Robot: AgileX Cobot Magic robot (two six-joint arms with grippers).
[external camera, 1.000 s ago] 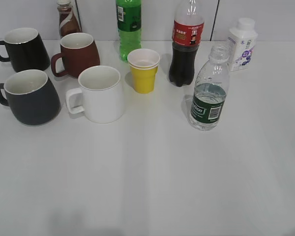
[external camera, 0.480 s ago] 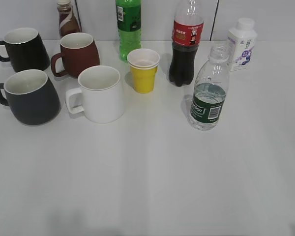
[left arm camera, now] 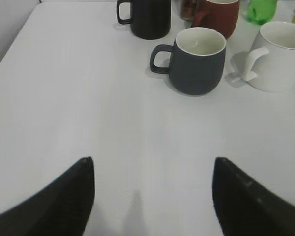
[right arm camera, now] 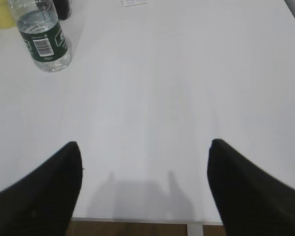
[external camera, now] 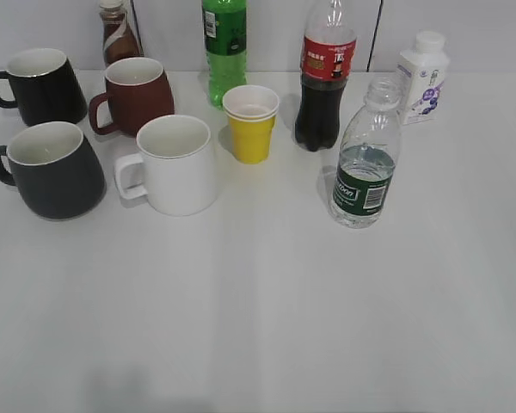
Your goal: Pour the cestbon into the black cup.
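Note:
The cestbon (external camera: 366,157), a clear ribbed bottle with a dark green label and no cap, stands upright at the right middle of the table; it also shows in the right wrist view (right arm camera: 41,35) at the top left. The black cup (external camera: 53,170), a matte charcoal mug with a white inside, stands at the left; it also shows in the left wrist view (left arm camera: 196,60). My left gripper (left arm camera: 152,162) is open and empty over bare table, short of the cup. My right gripper (right arm camera: 145,145) is open and empty near the table's front edge. Neither gripper shows in the exterior view.
A glossy black mug (external camera: 39,86), a brown-red mug (external camera: 136,95), a white mug (external camera: 174,163), a yellow cup (external camera: 251,123), a green bottle (external camera: 225,47), a cola bottle (external camera: 325,82), a white bottle (external camera: 423,77) and a brown bottle (external camera: 117,34) stand along the back.

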